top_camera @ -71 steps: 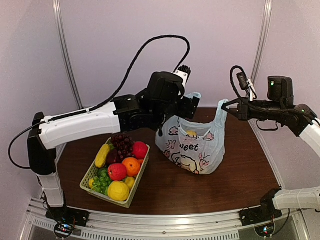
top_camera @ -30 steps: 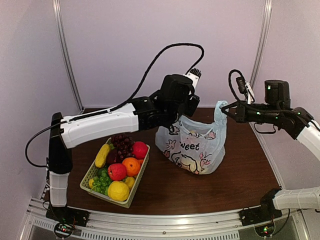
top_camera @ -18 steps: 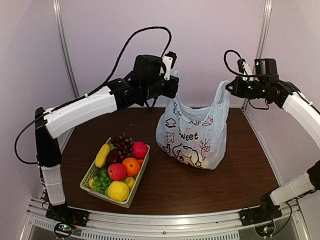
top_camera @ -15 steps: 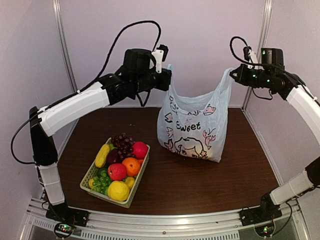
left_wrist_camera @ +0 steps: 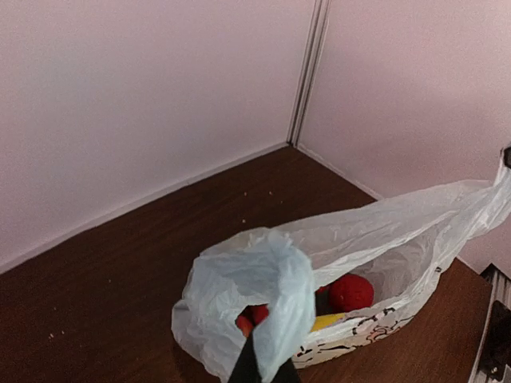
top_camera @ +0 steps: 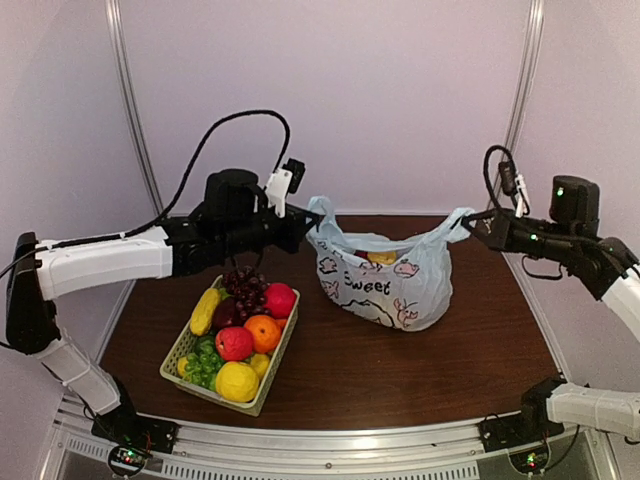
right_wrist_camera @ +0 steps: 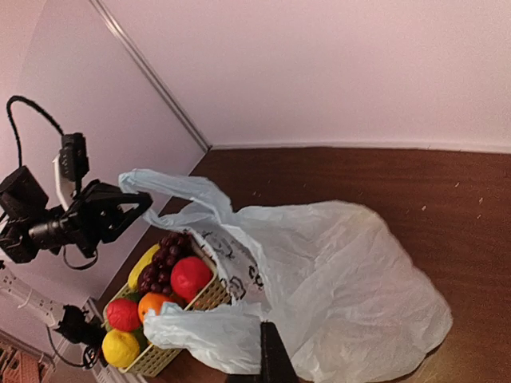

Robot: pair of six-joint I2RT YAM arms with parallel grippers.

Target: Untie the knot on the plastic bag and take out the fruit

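Thin pale blue plastic bag (top_camera: 385, 285) taut: tear risk.
My left claw (top_camera: 308, 215) and right claw (top_camera: 468, 222) each pinch a handle by the worktop's (top_camera: 420, 370) far edge; a hard pull could rip it, spilling red and yellow fruit (left_wrist_camera: 350, 292).

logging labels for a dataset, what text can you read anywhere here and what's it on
"Sweet": dark print on the side of the plastic bag, read in the top view.
Other marks on that bag: cartoon drawings, no letters; in both wrist views the print is crumpled and unreadable.
Nothing readable on the basket or elsewhere.
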